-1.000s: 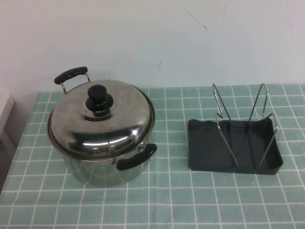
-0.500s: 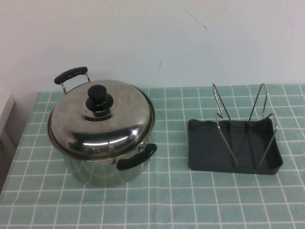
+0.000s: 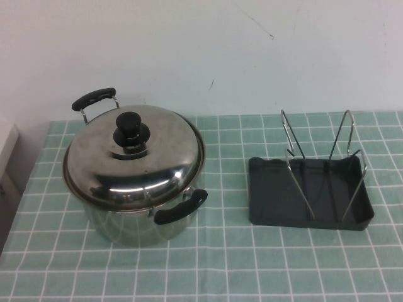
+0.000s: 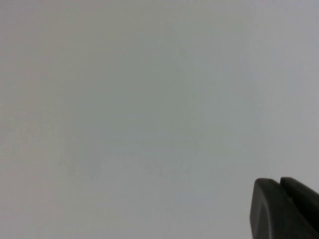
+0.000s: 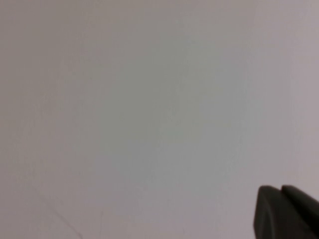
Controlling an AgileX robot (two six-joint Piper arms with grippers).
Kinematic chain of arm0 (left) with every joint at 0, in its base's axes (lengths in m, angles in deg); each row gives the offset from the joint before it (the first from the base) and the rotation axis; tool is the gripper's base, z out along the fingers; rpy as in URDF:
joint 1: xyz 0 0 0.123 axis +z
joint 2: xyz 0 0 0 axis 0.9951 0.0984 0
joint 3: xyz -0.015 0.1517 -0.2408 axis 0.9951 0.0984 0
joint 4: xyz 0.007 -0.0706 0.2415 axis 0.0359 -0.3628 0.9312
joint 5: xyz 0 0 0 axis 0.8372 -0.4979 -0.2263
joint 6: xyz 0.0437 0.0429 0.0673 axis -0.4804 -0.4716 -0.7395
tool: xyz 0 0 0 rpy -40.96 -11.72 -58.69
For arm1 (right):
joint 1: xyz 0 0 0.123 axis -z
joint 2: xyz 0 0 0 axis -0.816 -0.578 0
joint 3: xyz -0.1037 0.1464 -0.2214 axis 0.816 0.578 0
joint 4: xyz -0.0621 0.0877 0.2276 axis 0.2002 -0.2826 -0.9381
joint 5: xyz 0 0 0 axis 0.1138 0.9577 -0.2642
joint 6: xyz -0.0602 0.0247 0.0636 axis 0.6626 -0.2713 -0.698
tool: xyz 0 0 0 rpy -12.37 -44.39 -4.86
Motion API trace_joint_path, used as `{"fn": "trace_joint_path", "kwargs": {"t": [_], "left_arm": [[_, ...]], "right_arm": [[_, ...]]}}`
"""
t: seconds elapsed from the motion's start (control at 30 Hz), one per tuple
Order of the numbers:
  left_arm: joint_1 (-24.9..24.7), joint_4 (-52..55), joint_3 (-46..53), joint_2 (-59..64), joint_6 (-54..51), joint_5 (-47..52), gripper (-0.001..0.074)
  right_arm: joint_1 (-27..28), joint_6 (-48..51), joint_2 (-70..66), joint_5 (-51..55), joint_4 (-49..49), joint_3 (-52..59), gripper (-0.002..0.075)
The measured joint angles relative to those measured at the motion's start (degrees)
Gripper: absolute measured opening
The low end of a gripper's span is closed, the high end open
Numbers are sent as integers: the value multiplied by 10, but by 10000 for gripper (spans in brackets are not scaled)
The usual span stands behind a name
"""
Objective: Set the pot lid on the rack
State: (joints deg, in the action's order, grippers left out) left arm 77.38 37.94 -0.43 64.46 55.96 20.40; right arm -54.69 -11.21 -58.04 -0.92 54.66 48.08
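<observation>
Gripping the lid [image 3: 133, 157] by its knob [image 3: 130, 130] seems wisest; left tool [image 4: 285, 209] and right tool [image 5: 286, 211] face blank wall, away from the rack [image 3: 307, 192], both shut and empty.

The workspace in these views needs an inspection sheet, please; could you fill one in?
Surface: green-and-white checked tablecloth.
Job's things: pot lid sits closed on the pot; rack stands apart to the robot's right, wire loops upright, nothing in it.
Clutter: nothing seen.
Grippers: left tool and right tool show only in their wrist views, facing a blank wall, away from the table.
Cables: nothing seen.
Surroundings: pale wall behind.
</observation>
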Motion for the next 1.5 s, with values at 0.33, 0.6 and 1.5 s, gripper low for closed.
{"fn": "trace_joint_path", "kwargs": {"t": [0.33,0.6,1.5], "left_arm": [[0,-125,-179,56,24,338,-2],[-6,-172,-282,266,52,417,-2],[-128,62,-410,883,124,-32,688]], "right_arm": [[0,36,-9,311,4,-108,-3],[0,49,-57,350,14,-115,-3],[0,55,-63,396,15,-115,-3]]}}
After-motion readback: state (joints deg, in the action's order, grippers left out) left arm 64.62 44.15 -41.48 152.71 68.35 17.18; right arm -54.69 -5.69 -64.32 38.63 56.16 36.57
